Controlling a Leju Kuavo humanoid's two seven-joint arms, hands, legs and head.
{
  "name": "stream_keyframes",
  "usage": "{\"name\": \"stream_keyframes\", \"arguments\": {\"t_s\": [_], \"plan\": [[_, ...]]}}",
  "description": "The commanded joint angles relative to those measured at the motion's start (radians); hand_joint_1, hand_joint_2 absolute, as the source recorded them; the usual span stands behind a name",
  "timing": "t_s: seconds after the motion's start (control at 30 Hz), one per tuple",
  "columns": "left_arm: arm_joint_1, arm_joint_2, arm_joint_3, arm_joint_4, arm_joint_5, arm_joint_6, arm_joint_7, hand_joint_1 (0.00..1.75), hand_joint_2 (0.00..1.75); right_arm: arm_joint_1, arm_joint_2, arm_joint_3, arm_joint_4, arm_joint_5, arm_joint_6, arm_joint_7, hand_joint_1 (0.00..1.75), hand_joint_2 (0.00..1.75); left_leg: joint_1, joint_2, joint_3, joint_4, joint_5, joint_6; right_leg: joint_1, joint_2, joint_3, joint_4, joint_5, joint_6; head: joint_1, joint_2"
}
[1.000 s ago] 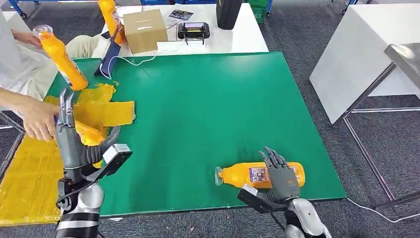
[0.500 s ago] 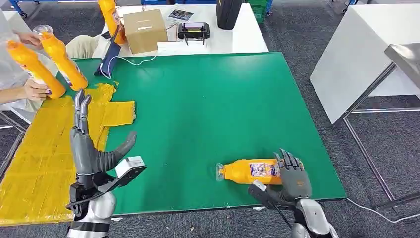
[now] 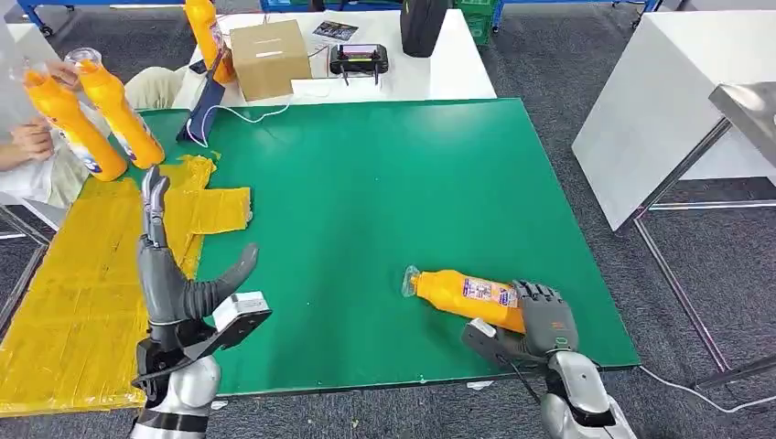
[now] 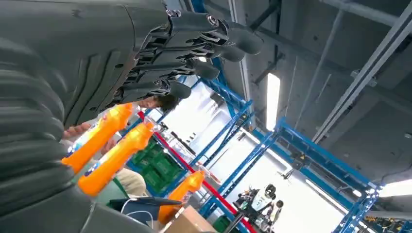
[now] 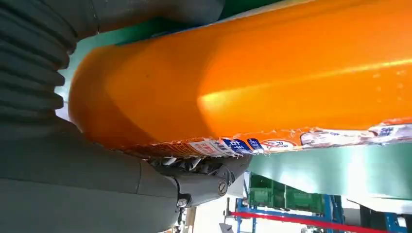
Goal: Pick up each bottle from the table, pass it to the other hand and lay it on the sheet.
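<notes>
An orange bottle (image 3: 462, 294) with a clear cap lies slanted near the front right of the green table (image 3: 384, 183). My right hand (image 3: 546, 320) grips its base end; in the right wrist view the bottle (image 5: 267, 73) sits between the thumb and the fingers (image 5: 204, 182) curled around it. My left hand (image 3: 171, 270) is raised over the table's front left beside the yellow sheet (image 3: 64, 302), fingers straight and thumb spread, holding nothing. The left wrist view shows its fingers (image 4: 194, 48) apart.
At the far left a person sits by two orange bottles (image 3: 69, 123) (image 3: 114, 110) standing upright on the sheet's far end. A third bottle (image 3: 203, 32), a cardboard box (image 3: 267, 57) and a black controller (image 3: 359, 58) are on the white table behind. A dark pouch (image 3: 201, 110) lies at the mat's far-left corner.
My right hand has closed on the bottle's base and swung it to a slant. The person stood a bottle upright on the sheet. My left hand rose and shifted slightly right.
</notes>
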Motion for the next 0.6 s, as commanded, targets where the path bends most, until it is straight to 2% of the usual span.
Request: {"name": "stream_keyframes", "arguments": {"t_s": [0.03, 0.13, 0.2, 0.27, 0.37, 0.4, 0.47, 0.5, 0.6], "plan": [[-0.008, 0.011, -0.031, 0.016, 0.016, -0.005, -0.014, 0.0, 1.75, 0.022, 0.006, 0.024, 0.101, -0.013, 0.039, -0.018, 1.75, 1.75, 0.001, -0.003, 0.002, -0.001, -0.001, -0.001, 0.001, 0.001, 0.003, -0.001, -0.001, -0.001, 0.0, 0.0], [0.002, 0.014, -0.051, 0.007, 0.016, -0.005, -0.019, 0.0, 1.75, 0.025, 0.019, 0.02, 0.084, -0.029, -0.001, -0.036, 1.75, 1.75, 0.002, -0.005, 0.004, -0.001, -0.002, -0.001, 0.001, 0.003, 0.006, -0.002, -0.002, -0.002, 0.0, 0.0], [0.01, 0.103, -0.164, -0.005, 0.056, -0.005, 0.078, 0.0, 1.75, 0.046, 0.079, -0.034, -0.024, -0.146, -0.111, -0.129, 1.75, 1.75, 0.002, -0.004, 0.003, -0.001, -0.001, -0.001, 0.001, 0.003, 0.004, -0.001, -0.002, -0.001, 0.0, 0.0], [0.024, 0.15, -0.226, -0.04, 0.165, -0.045, 0.098, 0.0, 1.75, 0.069, 0.137, -0.078, -0.15, -0.222, -0.193, -0.174, 1.75, 1.75, 0.002, -0.004, 0.003, -0.001, -0.001, -0.002, 0.001, 0.003, 0.004, -0.001, -0.002, -0.002, 0.0, 0.0], [0.029, 0.156, -0.235, -0.05, 0.168, -0.04, 0.103, 0.0, 1.75, 0.073, 0.139, -0.074, -0.19, -0.213, -0.166, -0.148, 1.75, 1.75, 0.001, 0.0, 0.002, 0.0, -0.002, -0.002, 0.0, 0.008, 0.002, 0.001, -0.002, -0.003, 0.001, 0.0], [0.036, 0.18, -0.272, -0.079, 0.402, -0.173, 0.063, 0.0, 1.75, 0.085, 0.188, -0.107, -0.244, -0.32, -0.29, -0.28, 1.75, 1.75, 0.001, 0.0, 0.0, 0.0, -0.002, -0.002, 0.0, 0.006, 0.0, 0.001, -0.001, -0.002, 0.0, 0.0], [0.046, 0.222, -0.315, -0.093, 0.589, -0.386, 0.042, 0.0, 1.75, 0.099, 0.257, -0.105, -0.39, -0.558, -0.42, -0.516, 1.75, 1.75, 0.001, -0.001, -0.001, 0.0, -0.002, -0.003, 0.001, 0.006, 0.0, 0.001, -0.002, -0.002, -0.001, 0.0], [0.053, 0.217, -0.324, -0.077, 0.591, -0.389, 0.03, 0.0, 1.75, 0.101, 0.257, -0.064, -0.468, -0.573, -0.382, -0.477, 1.75, 1.75, 0.0, -0.001, -0.002, 0.0, -0.001, -0.002, 0.0, 0.005, -0.003, 0.003, -0.002, -0.002, -0.001, 0.0], [0.057, 0.219, -0.341, -0.065, 0.612, -0.403, 0.022, 0.0, 1.75, 0.09, 0.25, -0.005, -0.507, -0.586, -0.358, -0.458, 1.75, 1.75, 0.002, 0.001, -0.003, 0.001, -0.002, -0.002, 0.001, 0.007, -0.003, 0.003, -0.002, -0.001, 0.0, 0.0]]}}
